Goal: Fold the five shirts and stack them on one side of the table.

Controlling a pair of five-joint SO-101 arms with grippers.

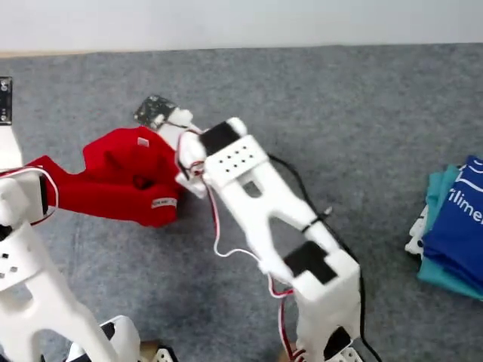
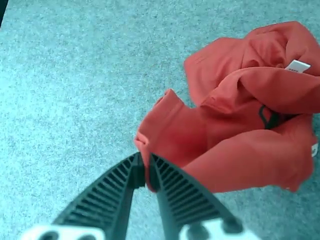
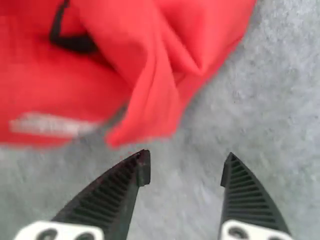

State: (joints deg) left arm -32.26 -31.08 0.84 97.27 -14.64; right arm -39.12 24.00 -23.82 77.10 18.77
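Red shirt [image 1: 121, 170] clamped in left pincer [image 2: 145, 164]; right pincer [image 3: 187, 157] apart beside it; folded stack [image 1: 453, 226] well apart.

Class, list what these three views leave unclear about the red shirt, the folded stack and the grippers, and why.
1. High view: the folded stack is cut by the picture's edge, so its shirt count is unknown.
2. High view: the right arm covers one side of the red shirt.
3. Right wrist view: the shirt is blurred; its white label cannot be read.
4. Left wrist view: the left gripper hides the pinched fold.
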